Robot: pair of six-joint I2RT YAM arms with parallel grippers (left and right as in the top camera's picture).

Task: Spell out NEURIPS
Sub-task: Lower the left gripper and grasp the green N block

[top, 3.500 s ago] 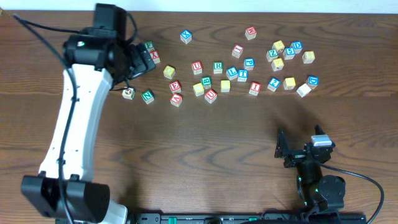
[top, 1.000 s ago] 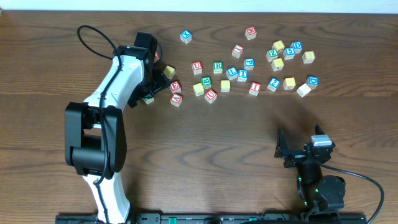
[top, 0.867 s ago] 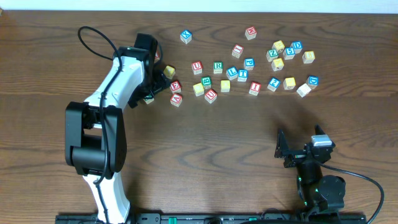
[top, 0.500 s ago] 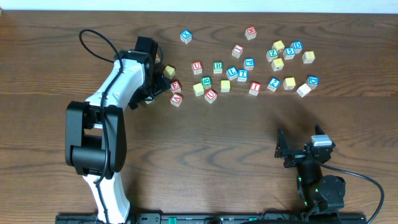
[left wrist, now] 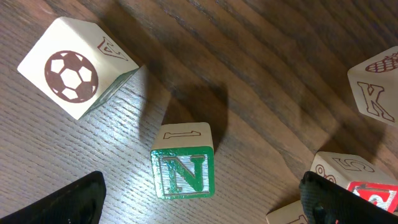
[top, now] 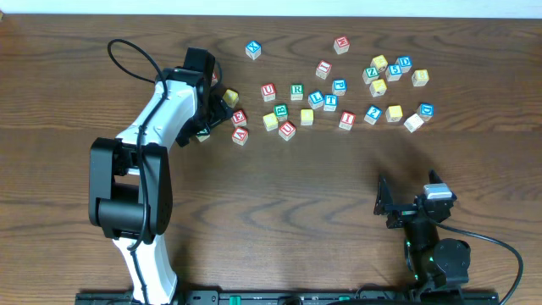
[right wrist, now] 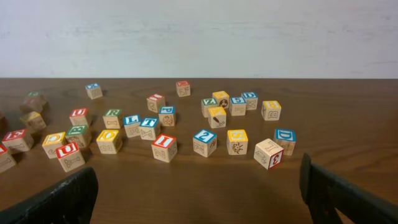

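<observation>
The step in hand looks like picking up the first letter. The left tool [left wrist: 200, 198] hangs over the N cube [left wrist: 183, 169] with its jaws spread wide and nothing in them. The cube sits on the worktop [top: 279, 212] at the left end of the scatter, alone on bare wood and roughly between the two fingertips. Its green-bordered N faces the wrist camera. To do this well, I would centre the jaws on the cube and turn them square to two opposite faces. The descent should be straight and the jaws should close only once the pads are level with the cube's sides, since an off-centre pinch would probably twist it. The soccer-ball cube [left wrist: 74, 65] and the K cube [left wrist: 376, 93] stand apart from it. A red-bordered cube [left wrist: 349, 173] lies nearer the right finger, so that side needs the most care. The right tool [right wrist: 198, 190] is also fully open and empty, near the front edge and well apart from every cube. From overhead the left arm hides most of the N cube and the tool itself. The U [top: 268, 91], R [top: 296, 90], E [top: 240, 117] and I [top: 346, 119] can be read in the row. I cannot pick out P and S with any certainty, because the lettering is too small. The character on top of the red-bordered cube could be an S or a 5.
</observation>
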